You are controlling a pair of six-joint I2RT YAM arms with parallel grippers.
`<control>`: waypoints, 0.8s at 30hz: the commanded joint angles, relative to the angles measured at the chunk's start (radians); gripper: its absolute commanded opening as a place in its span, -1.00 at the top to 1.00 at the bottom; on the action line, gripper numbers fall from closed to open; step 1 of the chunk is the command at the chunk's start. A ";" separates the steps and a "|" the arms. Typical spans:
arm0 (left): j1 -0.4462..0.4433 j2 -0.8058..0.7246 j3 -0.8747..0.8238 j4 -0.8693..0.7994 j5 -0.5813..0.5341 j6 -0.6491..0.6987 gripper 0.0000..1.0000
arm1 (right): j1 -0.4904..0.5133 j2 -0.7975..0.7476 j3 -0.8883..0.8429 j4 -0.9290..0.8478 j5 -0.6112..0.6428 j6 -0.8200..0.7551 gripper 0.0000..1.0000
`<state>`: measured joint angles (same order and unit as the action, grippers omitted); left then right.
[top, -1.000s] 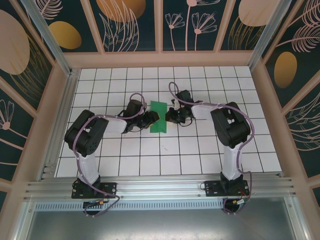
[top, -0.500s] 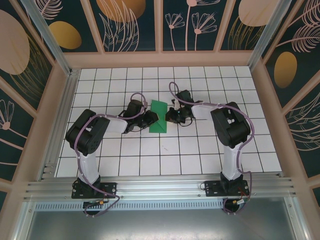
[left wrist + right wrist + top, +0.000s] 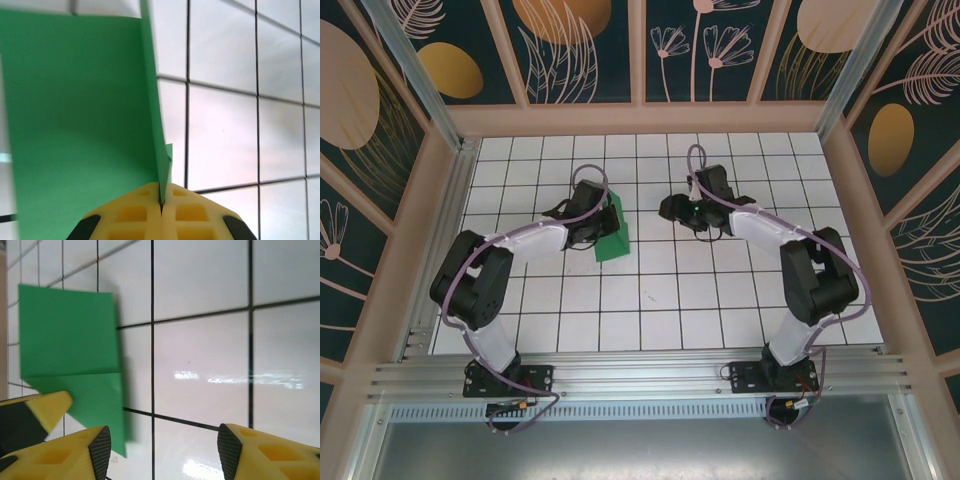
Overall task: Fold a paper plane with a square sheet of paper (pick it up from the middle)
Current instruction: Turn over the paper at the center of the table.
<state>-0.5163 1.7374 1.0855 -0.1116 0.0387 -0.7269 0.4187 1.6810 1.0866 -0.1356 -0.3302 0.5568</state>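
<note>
The square sheet of paper (image 3: 614,240) is green and folded, with one flap standing up from the tiles left of the table's middle. My left gripper (image 3: 604,224) is shut on its folded edge; in the left wrist view the yellow fingers (image 3: 145,212) pinch the thin edge of the paper (image 3: 75,125), which spreads out to the left. My right gripper (image 3: 668,210) stands open about a tile to the right of the sheet. Between its pads (image 3: 100,450) lies bare tile, and the paper (image 3: 70,335) is off to its left, apart from it.
A white tiled table (image 3: 740,290) is ringed by a raised wooden frame (image 3: 650,118). An aluminium rail (image 3: 640,375) runs along the near edge by the arm bases. The left gripper's yellow finger (image 3: 35,412) shows at the sheet's corner.
The left gripper has shut on the paper and pulled it left, lifting a flap. The right gripper has opened, let go of the sheet and risen, moving slightly to the right.
</note>
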 commanded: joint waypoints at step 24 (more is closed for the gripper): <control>-0.303 0.480 0.636 -0.841 -0.666 0.101 0.86 | -0.089 -0.206 -0.166 -0.052 0.280 0.173 -0.46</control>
<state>-0.7933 2.1784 1.6661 -0.8906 -0.6094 -0.6289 0.3386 1.5078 0.9348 -0.1658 -0.0723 0.7063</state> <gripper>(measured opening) 0.069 0.731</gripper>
